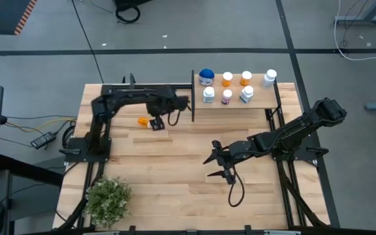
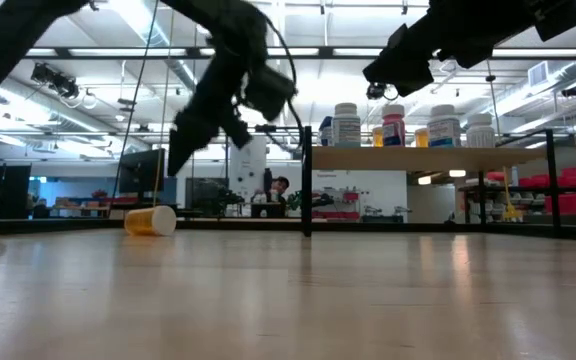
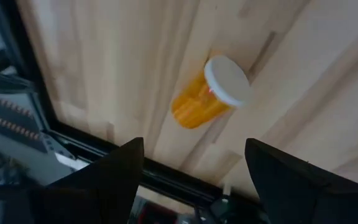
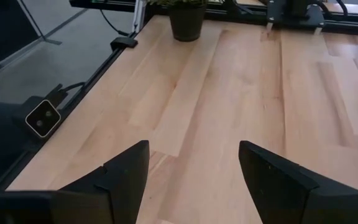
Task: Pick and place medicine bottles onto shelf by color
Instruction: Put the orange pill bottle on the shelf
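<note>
One orange bottle (image 1: 143, 121) lies on its side on the desk (image 1: 175, 170), just beside the left gripper (image 1: 156, 124), fingers apart and empty; the right gripper (image 1: 217, 166), also spread, waits well apart.

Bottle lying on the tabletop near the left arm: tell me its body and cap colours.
The bottle has an orange body and a white cap, clearest in the left wrist view.
</note>
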`<control>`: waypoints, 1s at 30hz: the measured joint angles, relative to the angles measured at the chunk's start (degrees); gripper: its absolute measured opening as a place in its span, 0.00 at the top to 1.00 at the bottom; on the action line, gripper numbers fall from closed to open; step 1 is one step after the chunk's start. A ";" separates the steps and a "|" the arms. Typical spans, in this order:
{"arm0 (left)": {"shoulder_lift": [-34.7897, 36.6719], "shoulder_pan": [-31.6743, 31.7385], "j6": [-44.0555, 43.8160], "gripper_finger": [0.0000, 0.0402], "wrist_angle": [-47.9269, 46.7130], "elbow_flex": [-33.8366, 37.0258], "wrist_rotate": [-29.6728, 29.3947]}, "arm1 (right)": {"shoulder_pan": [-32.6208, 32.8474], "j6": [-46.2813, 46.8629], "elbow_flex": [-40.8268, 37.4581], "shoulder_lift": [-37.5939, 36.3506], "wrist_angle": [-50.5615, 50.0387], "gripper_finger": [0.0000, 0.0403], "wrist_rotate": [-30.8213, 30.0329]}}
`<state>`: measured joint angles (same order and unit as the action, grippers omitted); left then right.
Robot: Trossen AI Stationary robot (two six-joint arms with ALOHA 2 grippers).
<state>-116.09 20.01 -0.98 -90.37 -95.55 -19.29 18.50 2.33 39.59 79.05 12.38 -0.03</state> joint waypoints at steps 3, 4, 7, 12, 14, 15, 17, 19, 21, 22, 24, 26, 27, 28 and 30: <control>-3.36 -2.01 -1.63 0.29 0.19 0.83 -0.14 | 0.00 0.00 0.00 0.00 0.02 0.36 0.00; -4.58 -2.76 -1.64 0.29 0.10 0.67 -0.79 | 0.00 0.04 0.00 0.01 0.02 0.36 -0.01; -7.98 -4.73 -1.65 0.29 0.41 0.65 -3.24 | 0.00 0.50 0.00 0.00 0.02 0.36 -0.01; -10.93 -6.12 -1.30 0.29 0.38 0.62 -3.70 | 0.00 0.46 0.00 0.02 0.04 0.36 -0.02; -11.28 -6.64 -0.93 0.29 0.39 0.63 -3.74 | 0.00 0.46 0.00 0.00 0.03 0.36 -0.02; -11.19 -6.80 -0.94 0.29 0.33 0.61 -3.73 | 0.00 0.46 0.00 0.00 0.04 0.36 -0.02; -11.15 -7.07 -1.15 0.29 0.34 0.61 -3.64 | 0.00 0.46 0.00 0.00 0.04 0.36 -0.02; -11.15 -7.19 -1.04 0.29 0.33 0.61 -3.51 | 0.00 0.46 0.00 0.00 0.04 0.36 -0.02; -11.15 -7.12 -0.21 0.29 0.35 0.62 -2.95 | 0.00 0.46 0.00 0.00 0.04 0.36 -0.02; -11.15 -7.12 0.12 0.29 0.36 0.72 -2.35 | 0.00 0.47 0.00 0.01 0.04 0.36 -0.01; -11.13 -7.10 0.43 0.29 0.33 1.22 -2.10 | 0.00 0.55 0.00 0.00 0.02 0.36 -0.02; -11.13 -7.10 0.62 0.29 0.35 1.60 -2.01 | 0.00 0.57 0.00 0.01 0.04 0.36 -0.02; -11.11 -7.06 0.65 0.29 0.36 1.74 -2.03 | 0.00 0.63 0.00 0.00 0.04 0.36 -0.02; -11.11 -7.08 0.95 0.29 0.33 1.98 -2.01 | 0.00 0.63 0.00 0.00 0.04 0.36 -0.02; -11.11 -7.10 2.19 0.29 0.36 2.46 -2.22 | 0.00 0.63 0.00 0.00 0.04 0.36 -0.01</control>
<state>-127.20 12.91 1.21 -90.00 -93.09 -21.51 18.50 2.96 39.59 79.05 12.43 -0.05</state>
